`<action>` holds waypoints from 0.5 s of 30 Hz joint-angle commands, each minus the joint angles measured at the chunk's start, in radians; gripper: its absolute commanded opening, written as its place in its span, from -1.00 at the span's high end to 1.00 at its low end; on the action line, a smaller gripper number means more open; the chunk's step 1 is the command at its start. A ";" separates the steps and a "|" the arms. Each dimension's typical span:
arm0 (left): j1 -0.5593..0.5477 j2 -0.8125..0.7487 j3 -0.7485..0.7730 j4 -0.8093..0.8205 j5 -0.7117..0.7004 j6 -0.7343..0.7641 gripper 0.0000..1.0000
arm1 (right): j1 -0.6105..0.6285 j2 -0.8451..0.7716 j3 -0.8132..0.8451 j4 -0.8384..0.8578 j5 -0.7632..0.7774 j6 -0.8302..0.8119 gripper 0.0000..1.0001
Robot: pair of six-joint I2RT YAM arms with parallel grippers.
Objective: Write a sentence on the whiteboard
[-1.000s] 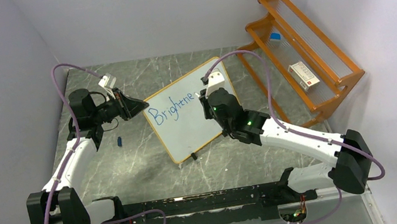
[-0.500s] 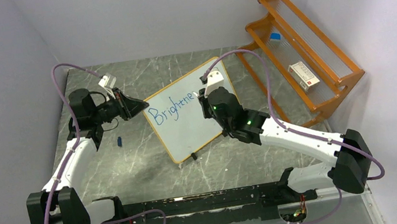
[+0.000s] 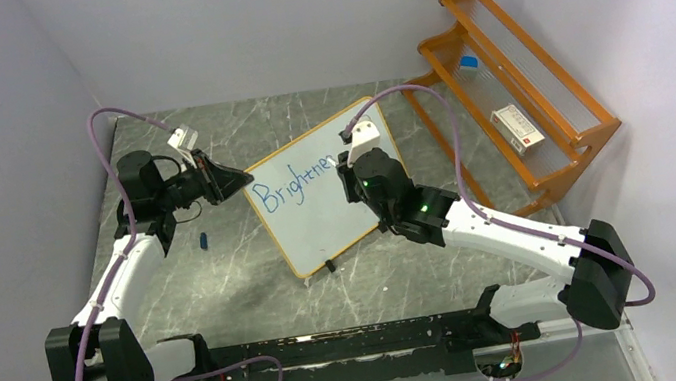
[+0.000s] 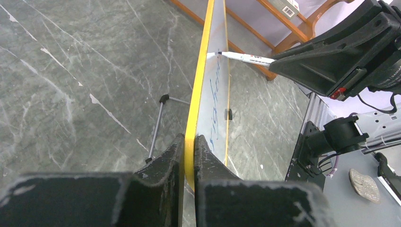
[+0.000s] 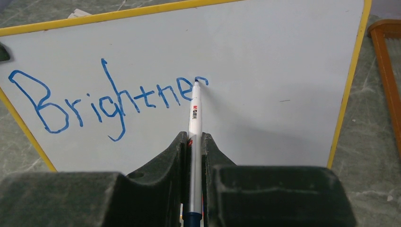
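The whiteboard [image 3: 318, 216] stands propped up near the middle of the grey marble surface [image 3: 227, 288], turned at an angle so that its writing face looks toward the right arm. It rests on small black feet, and the left wrist view shows a thin wire leg behind it.

The left end effector [image 3: 233, 179] is closed on the board's left edge. In the left wrist view its two fingers pinch the yellow frame between them [image 4: 189, 142].

The right end effector [image 3: 348, 171] is closed tight on a white marker [image 5: 195, 111], whose barrel runs up between the fingers [image 5: 192, 138]. The marker's tip touches the board at the end of the blue lettering [image 5: 108, 101]. That lettering reads "Brightne", with a short curved stroke begun just after the last letter. It runs along the upper part of the board; the area below it is blank.

An orange wooden rack [image 3: 522, 92] stands at the far right corner, with a small white box [image 3: 517, 128] lying on it. A small dark blue object [image 3: 204, 240] lies on the surface beside the left arm.
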 commanded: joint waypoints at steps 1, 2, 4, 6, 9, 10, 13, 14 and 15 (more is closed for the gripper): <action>-0.024 0.040 -0.026 -0.122 -0.048 0.065 0.90 | -0.006 -0.019 -0.002 -0.033 0.007 0.013 1.00; -0.023 0.039 -0.024 -0.123 -0.049 0.064 0.90 | -0.006 -0.021 -0.005 -0.037 0.010 0.016 1.00; -0.024 0.039 -0.025 -0.122 -0.049 0.064 0.90 | -0.006 -0.027 -0.011 -0.041 0.019 0.017 1.00; -0.024 0.040 -0.024 -0.124 -0.049 0.066 0.90 | -0.007 -0.031 -0.016 -0.045 0.028 0.017 1.00; -0.023 0.040 -0.025 -0.124 -0.049 0.066 0.90 | -0.007 -0.033 -0.018 -0.051 0.037 0.020 1.00; -0.023 0.039 -0.026 -0.124 -0.049 0.064 0.90 | -0.007 -0.033 -0.018 -0.054 0.044 0.023 1.00; -0.023 0.038 -0.026 -0.124 -0.050 0.065 0.90 | -0.007 -0.039 -0.025 -0.058 0.050 0.028 1.00; -0.023 0.039 -0.025 -0.125 -0.049 0.066 0.90 | -0.007 -0.039 -0.026 -0.062 0.050 0.029 1.00; -0.024 0.038 -0.024 -0.124 -0.050 0.065 0.90 | -0.006 -0.040 -0.026 -0.065 0.050 0.030 1.00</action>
